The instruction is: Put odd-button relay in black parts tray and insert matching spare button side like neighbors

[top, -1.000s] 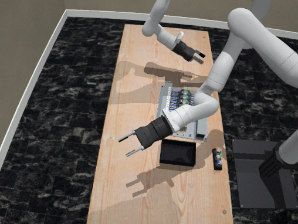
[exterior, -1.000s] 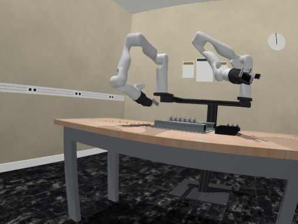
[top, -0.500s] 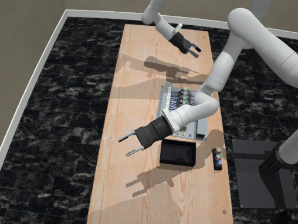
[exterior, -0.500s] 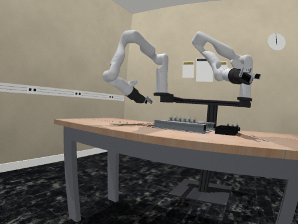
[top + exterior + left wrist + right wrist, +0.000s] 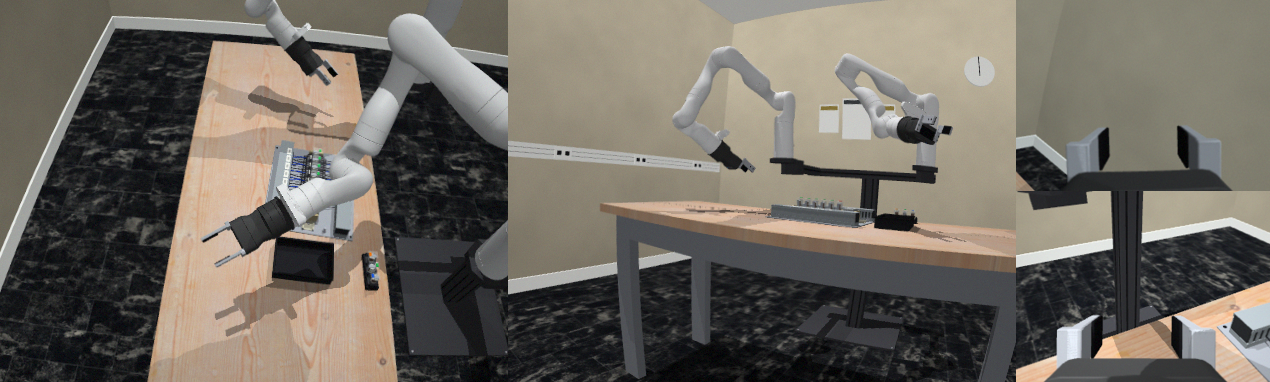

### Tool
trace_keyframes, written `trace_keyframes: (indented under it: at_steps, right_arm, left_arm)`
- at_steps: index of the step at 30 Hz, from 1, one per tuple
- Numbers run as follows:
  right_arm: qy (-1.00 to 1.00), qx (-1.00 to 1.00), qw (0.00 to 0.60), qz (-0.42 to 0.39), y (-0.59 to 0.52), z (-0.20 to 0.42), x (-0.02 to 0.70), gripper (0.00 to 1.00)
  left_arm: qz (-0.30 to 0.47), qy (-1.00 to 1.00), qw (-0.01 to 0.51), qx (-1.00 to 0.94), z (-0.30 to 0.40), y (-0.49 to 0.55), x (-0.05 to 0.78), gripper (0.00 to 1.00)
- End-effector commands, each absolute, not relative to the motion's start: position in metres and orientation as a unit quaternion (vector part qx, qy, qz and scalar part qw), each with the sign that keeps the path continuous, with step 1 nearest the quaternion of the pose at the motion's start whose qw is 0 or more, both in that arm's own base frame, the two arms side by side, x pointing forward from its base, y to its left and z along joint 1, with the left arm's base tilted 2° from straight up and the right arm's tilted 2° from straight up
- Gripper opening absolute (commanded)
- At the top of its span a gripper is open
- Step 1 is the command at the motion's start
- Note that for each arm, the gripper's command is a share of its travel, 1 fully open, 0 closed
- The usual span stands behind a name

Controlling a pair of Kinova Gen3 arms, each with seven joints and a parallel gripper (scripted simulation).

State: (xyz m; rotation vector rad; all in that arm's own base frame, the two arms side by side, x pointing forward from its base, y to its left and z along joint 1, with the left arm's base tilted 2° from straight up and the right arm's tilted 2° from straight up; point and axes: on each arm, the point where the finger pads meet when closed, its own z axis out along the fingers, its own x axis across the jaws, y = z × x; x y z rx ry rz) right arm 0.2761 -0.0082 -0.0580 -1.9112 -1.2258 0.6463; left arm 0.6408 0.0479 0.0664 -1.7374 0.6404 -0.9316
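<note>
The relay panel point(image 5: 343, 220) point(image 5: 815, 215) point(image 5: 1255, 321) lies on the table. In the exterior view its relays stand in a row; the end relay point(image 5: 840, 204) nearest the tray has a reddish button, the others look green. The left arm hides part of the row in the top view. The spare rack point(image 5: 367, 286) holds spares with orange, green and blue buttons. The black parts tray point(image 5: 303, 281) point(image 5: 890, 223) looks empty. My left gripper point(image 5: 210, 252) point(image 5: 936, 131) point(image 5: 1143, 141) is open, high beside the tray. My right gripper point(image 5: 331, 78) point(image 5: 748, 166) point(image 5: 1137, 330) is open, above the table beyond the panel.
The left forearm passes over the panel in the top view. The tray lies between the panel and the table's near part, with the rack near the table edge point(image 5: 390, 305). The black stand post point(image 5: 1128, 268) point(image 5: 870, 195) rises behind the table.
</note>
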Motion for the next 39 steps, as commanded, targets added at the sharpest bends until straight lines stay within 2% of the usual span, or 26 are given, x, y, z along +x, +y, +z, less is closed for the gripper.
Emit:
trace_keyframes:
  at_steps: [1, 39]
  right_arm:
    - [-0.475, -0.758, 0.376, 0.242, -0.018, -0.054, 0.281, 1.00]
    - [-0.370, -0.876, 0.290, 0.110, -0.175, 0.011, 0.294, 1.00]
  left_arm:
    - [-0.388, 0.265, 0.509, -0.721, 0.068, 0.048, 0.641, 1.00]
    - [-0.388, 0.265, 0.509, -0.721, 0.068, 0.048, 0.641, 1.00]
